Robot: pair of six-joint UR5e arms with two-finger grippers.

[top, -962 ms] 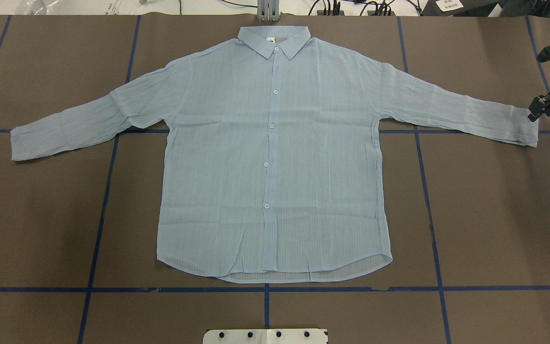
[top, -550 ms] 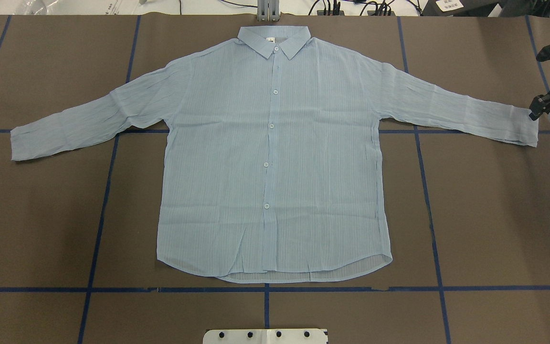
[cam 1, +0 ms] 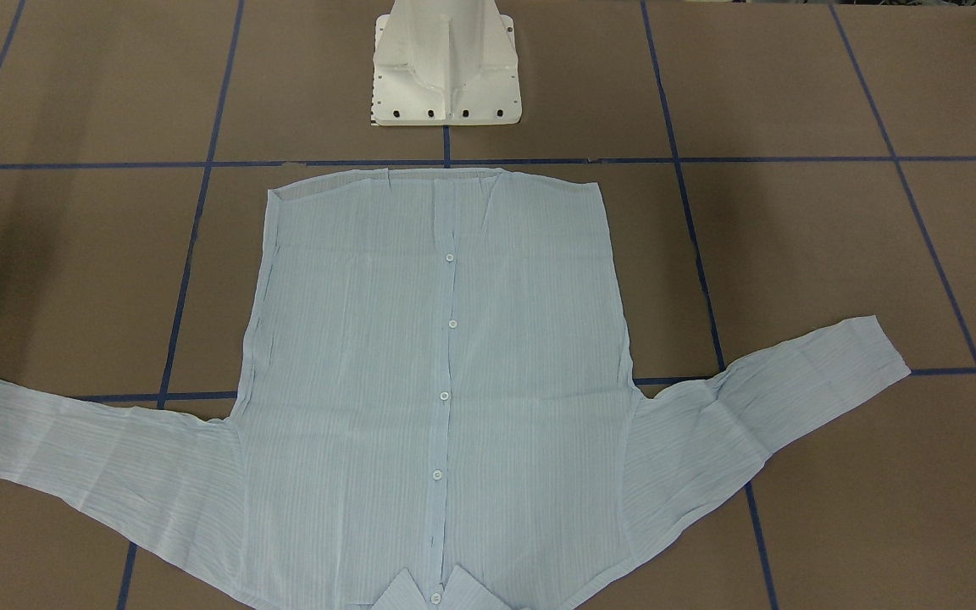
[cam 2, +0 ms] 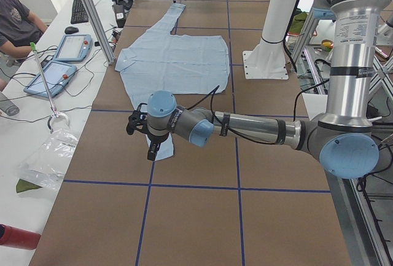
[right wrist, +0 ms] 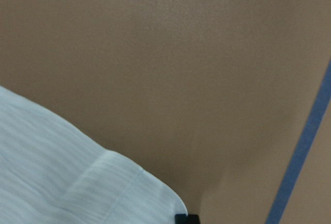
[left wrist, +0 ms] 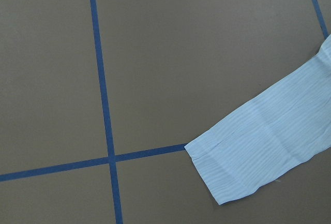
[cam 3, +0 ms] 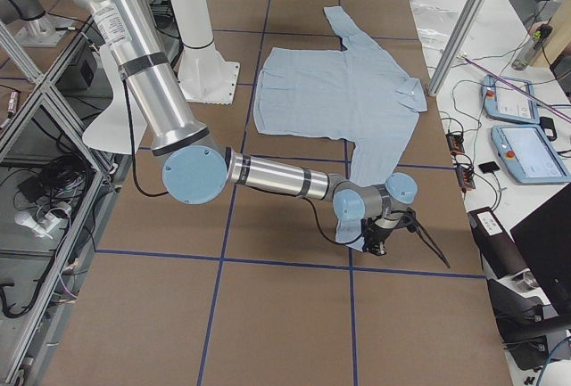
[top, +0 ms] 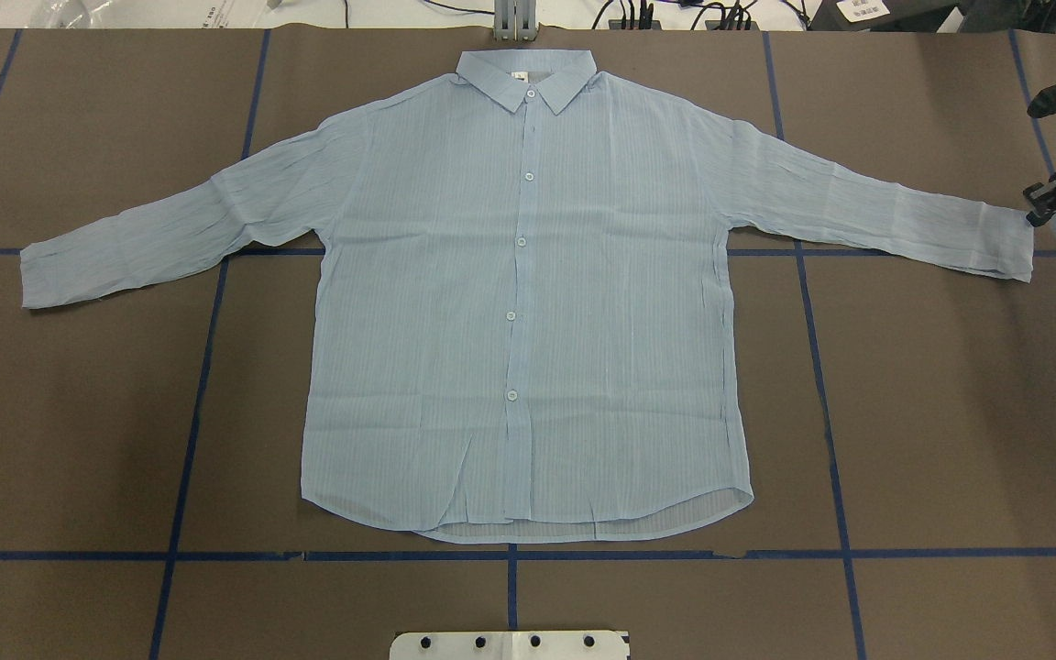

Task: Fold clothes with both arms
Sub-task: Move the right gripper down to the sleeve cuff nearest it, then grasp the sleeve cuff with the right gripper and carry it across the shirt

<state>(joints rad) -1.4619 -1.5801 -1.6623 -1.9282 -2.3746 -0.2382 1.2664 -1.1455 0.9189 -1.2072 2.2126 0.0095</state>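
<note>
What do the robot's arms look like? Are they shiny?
Yes! The left arm and right arm are shiny silver-grey tubes with round light-blue caps at the joints. Thin black cables run along them, black bands ring the tubes, and each arm ends in small black jaws.

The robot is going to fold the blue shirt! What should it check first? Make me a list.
1. The shirt lies flat, buttons up: ok.
2. Both sleeves are spread out sideways: ok.
3. The right fingers are at the right cuff: ok.
4. The left fingers are near the left cuff: not yet.
5. The fingers are pinching cloth: cannot tell.
</note>
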